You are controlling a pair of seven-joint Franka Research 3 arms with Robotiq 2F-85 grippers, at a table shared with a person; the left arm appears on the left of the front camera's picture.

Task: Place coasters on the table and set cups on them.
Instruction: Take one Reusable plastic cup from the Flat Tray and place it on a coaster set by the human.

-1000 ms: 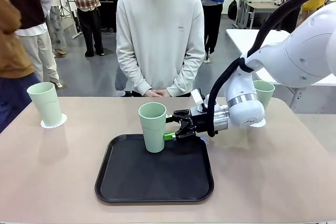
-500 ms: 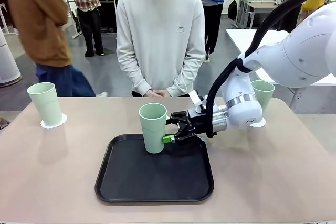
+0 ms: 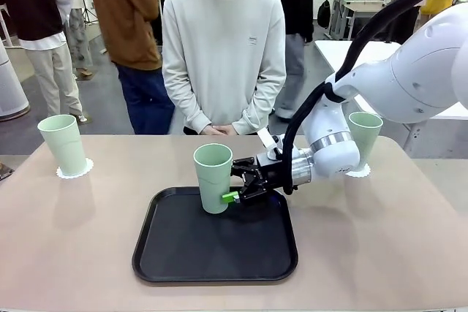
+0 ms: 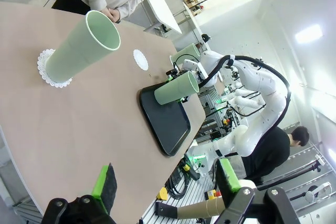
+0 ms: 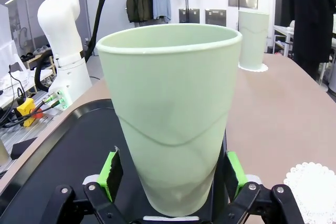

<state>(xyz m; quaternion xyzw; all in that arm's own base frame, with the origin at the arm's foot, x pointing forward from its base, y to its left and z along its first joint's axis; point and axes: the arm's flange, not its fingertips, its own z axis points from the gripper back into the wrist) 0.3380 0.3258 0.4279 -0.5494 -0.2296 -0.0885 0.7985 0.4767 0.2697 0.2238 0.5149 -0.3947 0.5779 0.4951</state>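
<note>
A mint-green cup stands at the back edge of the black tray. My right gripper is open around its lower part, and the right wrist view shows the cup between the green pads, with a thin gap on the left. A bare coaster lies just past the tray on the table. Another cup stands on a coaster at the far left, and a third cup on a coaster at the right. My left gripper hangs open above the table's left end, facing the left cup.
A person in a pale sweatshirt stands at the far edge with hands clasped. Other people walk behind. A white table stands beyond the right corner. The tray's front half holds nothing.
My right gripper has slid left along the tray, so its open fingers now reach around the middle cup. The cups have not moved. People in the background have walked across.
</note>
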